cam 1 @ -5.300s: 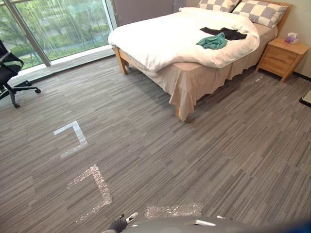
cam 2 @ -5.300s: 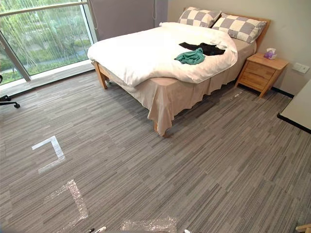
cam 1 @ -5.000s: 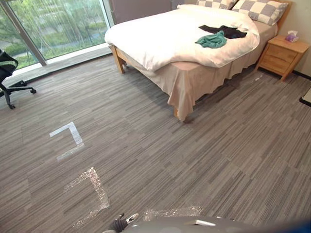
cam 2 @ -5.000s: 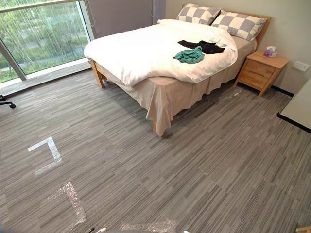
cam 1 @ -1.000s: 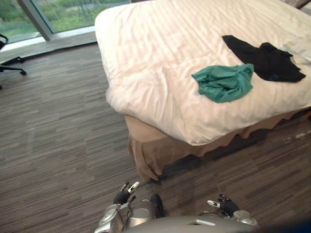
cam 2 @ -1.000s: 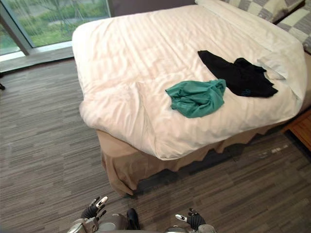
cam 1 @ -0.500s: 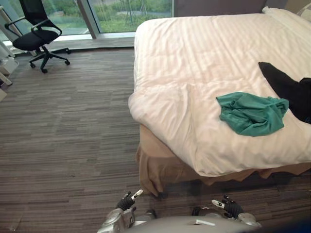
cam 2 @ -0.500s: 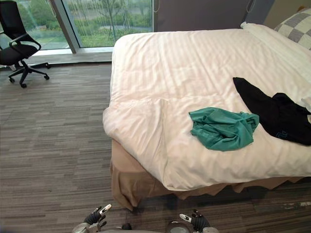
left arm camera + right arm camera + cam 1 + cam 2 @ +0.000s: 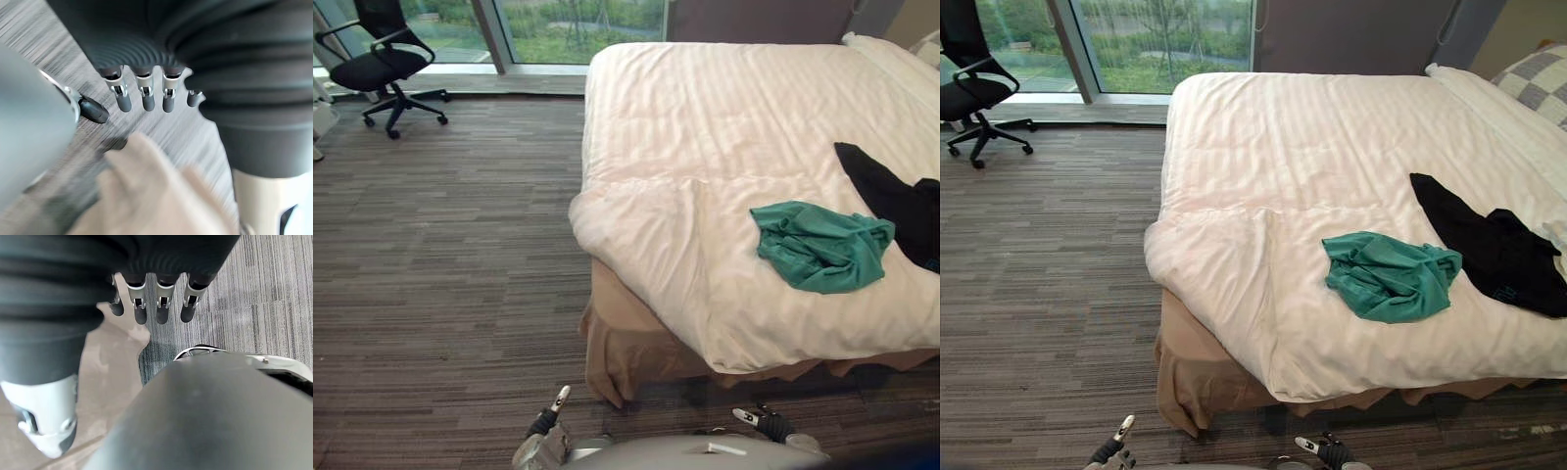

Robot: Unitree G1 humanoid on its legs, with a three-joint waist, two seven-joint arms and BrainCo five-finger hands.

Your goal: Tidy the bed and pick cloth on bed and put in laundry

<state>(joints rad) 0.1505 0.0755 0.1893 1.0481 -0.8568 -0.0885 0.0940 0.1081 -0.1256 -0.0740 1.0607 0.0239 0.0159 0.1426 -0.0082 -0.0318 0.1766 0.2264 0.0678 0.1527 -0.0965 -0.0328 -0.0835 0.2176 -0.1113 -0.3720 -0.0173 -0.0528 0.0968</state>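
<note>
Teal-green cloth [image 9: 820,245] lies crumpled on the white duvet [image 9: 705,127] near the bed's close edge in the left eye view, with a black cloth [image 9: 891,196] just beside it on the robot's right. A black office chair [image 9: 380,59] stands on the grey carpet [image 9: 440,274]. The left hand [image 9: 548,419] and right hand [image 9: 759,421] hang low before the beige bed skirt [image 9: 626,343]. The right eye view adds a checked pillow [image 9: 1533,73]. In the left wrist view, the fingers [image 9: 148,98] are straight and empty. The right wrist view shows the same: fingers extended, holding nothing.

No legible text or labels
</note>
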